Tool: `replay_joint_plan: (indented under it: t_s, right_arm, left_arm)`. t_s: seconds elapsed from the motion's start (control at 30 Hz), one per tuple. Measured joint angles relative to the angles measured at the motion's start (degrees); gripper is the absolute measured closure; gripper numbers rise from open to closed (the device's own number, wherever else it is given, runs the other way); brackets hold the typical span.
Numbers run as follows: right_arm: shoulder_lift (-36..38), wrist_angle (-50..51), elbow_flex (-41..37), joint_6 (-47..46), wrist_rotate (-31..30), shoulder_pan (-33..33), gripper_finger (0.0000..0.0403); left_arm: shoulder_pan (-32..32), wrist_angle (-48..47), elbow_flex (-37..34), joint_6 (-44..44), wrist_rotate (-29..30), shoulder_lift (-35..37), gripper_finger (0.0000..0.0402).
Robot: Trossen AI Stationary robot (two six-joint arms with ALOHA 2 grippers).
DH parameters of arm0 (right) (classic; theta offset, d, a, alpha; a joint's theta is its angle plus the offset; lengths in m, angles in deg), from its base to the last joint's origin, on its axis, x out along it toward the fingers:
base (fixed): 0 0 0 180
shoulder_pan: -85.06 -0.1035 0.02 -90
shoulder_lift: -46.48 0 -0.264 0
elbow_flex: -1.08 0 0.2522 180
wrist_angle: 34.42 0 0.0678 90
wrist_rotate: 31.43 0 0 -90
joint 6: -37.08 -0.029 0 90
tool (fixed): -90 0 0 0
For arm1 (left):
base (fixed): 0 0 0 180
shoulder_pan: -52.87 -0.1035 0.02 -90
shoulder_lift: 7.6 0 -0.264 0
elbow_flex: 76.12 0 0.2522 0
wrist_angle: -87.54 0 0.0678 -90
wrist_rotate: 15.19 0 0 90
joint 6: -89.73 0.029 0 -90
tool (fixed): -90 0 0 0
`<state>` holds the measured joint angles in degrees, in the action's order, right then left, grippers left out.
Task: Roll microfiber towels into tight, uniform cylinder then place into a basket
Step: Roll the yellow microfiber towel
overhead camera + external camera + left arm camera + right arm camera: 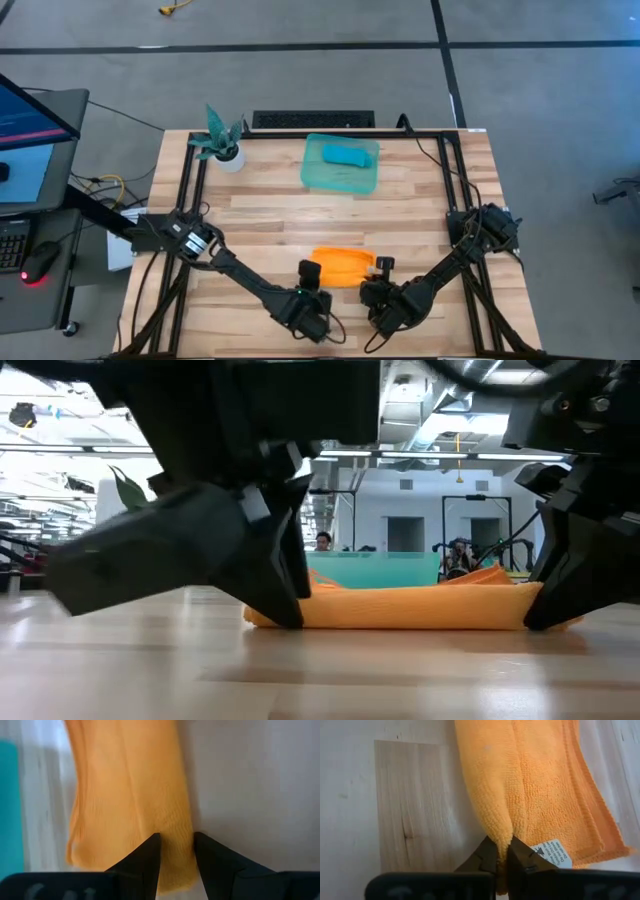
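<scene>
The orange towel lies on the table near the front edge as a long, partly rolled band running left to right; it also shows in the low view. My left gripper is part open around its left end and my right gripper is shut on its right end. The turquoise-blue towel lies rolled up inside the teal-green basket at the far middle of the table. My left gripper has the towel's near rolled edge between its two parted fingers, at the towel's left end. The fingers come slanting down from the table's near side, across the band. The towel lies on the table. My right gripper pinches a raised fold of the towel's near edge between its two fingers, at the right end beside the white label. The fingers come slanting down from the near side. The rest of the towel lies on the table.
A small white pot with a teal plant stands at the far left of the table. Black frame rails run along the table's left and right sides. Bare wood lies between the orange towel and the basket.
</scene>
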<state>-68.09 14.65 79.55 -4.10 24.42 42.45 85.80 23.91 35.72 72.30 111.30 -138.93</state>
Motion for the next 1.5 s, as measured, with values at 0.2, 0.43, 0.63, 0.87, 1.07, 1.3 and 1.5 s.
replay_joint_plan:
  t_s: [0.2, 0.43, 0.63, 0.87, 1.07, 1.3, 1.5]
  right_arm:
    - [0.0, 0.0, 0.0, 0.0, 0.8, 0.0, 0.0373]
    - [0.0, 0.0, 0.0, 0.0, 0.9, 0.0, 0.0373]
    - [0.0, 0.0, 0.0, 0.1, 0.9, 0.0, 0.0375]
    - [0.0, 0.0, 0.0, 0.6, 1.0, -0.1, 0.0373]
    - [0.1, 0.0, 0.0, 0.7, 1.7, -0.1, 0.0377]
    - [0.0, -0.1, 2.5, 0.6, 6.9, -0.5, 0.0374]
    - [-0.3, -1.2, 6.9, 1.0, 13.3, -2.5, 0.0381]
  left_arm:
    - [-1.9, -3.5, 0.0, -6.1, -1.1, 0.0, 0.0287]
    - [-4.0, -3.2, 0.1, -10.1, -2.7, 0.1, 0.0287]
    - [-5.9, -3.2, 0.1, -12.3, -4.3, 0.2, 0.0287]
    - [-6.5, -3.3, 0.2, -12.9, -7.1, 0.3, 0.0321]
    - [-6.6, -3.4, 0.1, -12.4, -9.9, 0.2, 0.0392]
    - [-4.9, -5.7, 1.4, -12.7, -11.9, 0.0, 0.0383]
    - [-2.1, -10.0, 6.7, -17.1, -22.2, -0.3, 0.0392]
